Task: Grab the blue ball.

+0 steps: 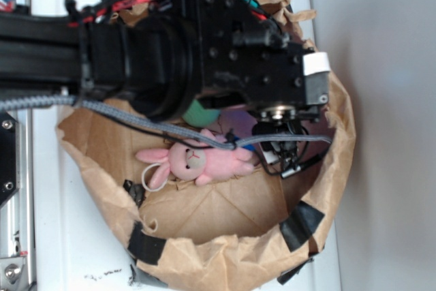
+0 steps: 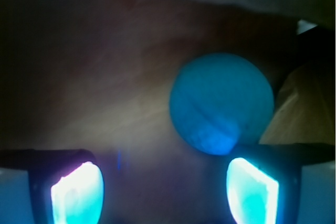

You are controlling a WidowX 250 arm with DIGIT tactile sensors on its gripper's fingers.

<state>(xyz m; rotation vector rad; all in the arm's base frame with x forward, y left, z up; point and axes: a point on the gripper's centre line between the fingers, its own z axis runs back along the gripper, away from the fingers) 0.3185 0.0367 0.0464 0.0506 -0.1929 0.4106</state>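
Note:
In the wrist view the blue ball (image 2: 221, 109) is round, bright blue and finely textured. It lies on brown paper just ahead of my gripper (image 2: 163, 170), nearer the right finger (image 2: 251, 192) than the left. The jaws stand wide apart with nothing between them. In the exterior view the gripper (image 1: 278, 142) points down into a brown paper bowl (image 1: 225, 250), right of the bunny. The arm hides the blue ball there.
A pink plush bunny (image 1: 197, 163) lies in the middle of the bowl. A green ball (image 1: 201, 114) shows partly under the arm. The bowl's crumpled paper walls with black tape patches (image 1: 300, 226) rise all round. A grey cable (image 1: 170, 127) crosses above the bunny.

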